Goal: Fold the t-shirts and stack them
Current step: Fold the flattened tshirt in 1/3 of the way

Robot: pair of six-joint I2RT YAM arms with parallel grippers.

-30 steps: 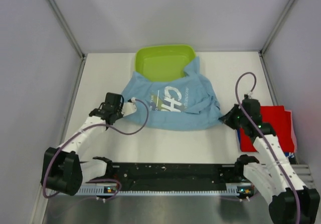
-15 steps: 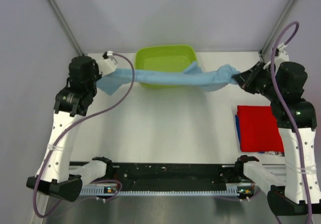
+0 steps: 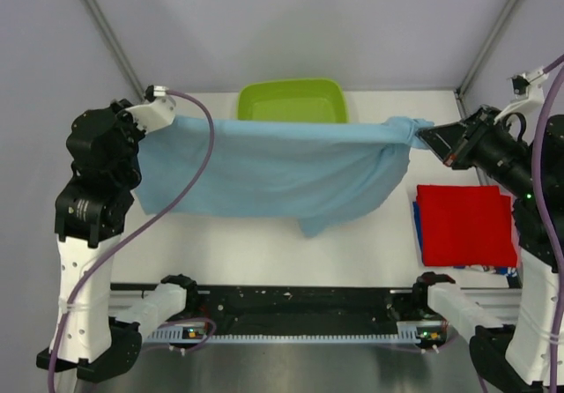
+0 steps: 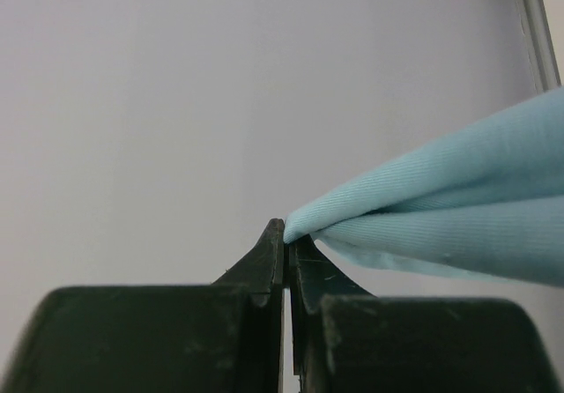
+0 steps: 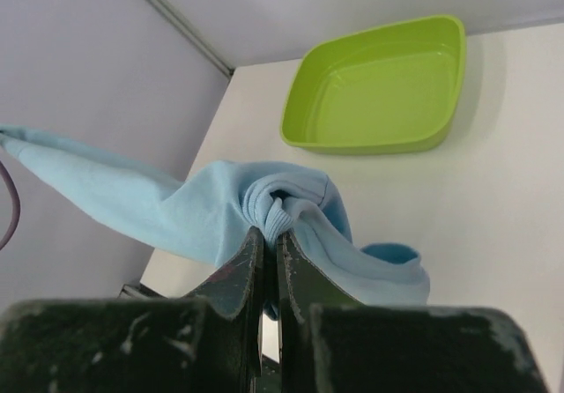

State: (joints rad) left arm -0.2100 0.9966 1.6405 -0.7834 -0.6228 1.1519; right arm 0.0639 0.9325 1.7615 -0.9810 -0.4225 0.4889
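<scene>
The light blue t-shirt (image 3: 273,168) hangs stretched in the air between my two raised grippers, its lower edge drooping over the table. My left gripper (image 3: 163,118) is shut on its left end; in the left wrist view the cloth (image 4: 441,208) runs off to the right from the jaw tips (image 4: 286,227). My right gripper (image 3: 434,139) is shut on the bunched ribbed end (image 5: 282,201) at the jaw tips (image 5: 269,233). A folded red t-shirt (image 3: 463,224) lies on a folded darker blue one (image 3: 417,230) at the right. The lettering is hidden.
The lime-green basin (image 3: 291,102) stands at the back middle of the white table (image 3: 264,243), partly behind the hanging shirt, and shows in the right wrist view (image 5: 379,89). Grey walls enclose the back and both sides. The black base rail (image 3: 300,309) runs along the near edge.
Both arms have lifted and spread apart with the light blue t-shirt, which went from lying crumpled on the table to hanging wide open in the air.
</scene>
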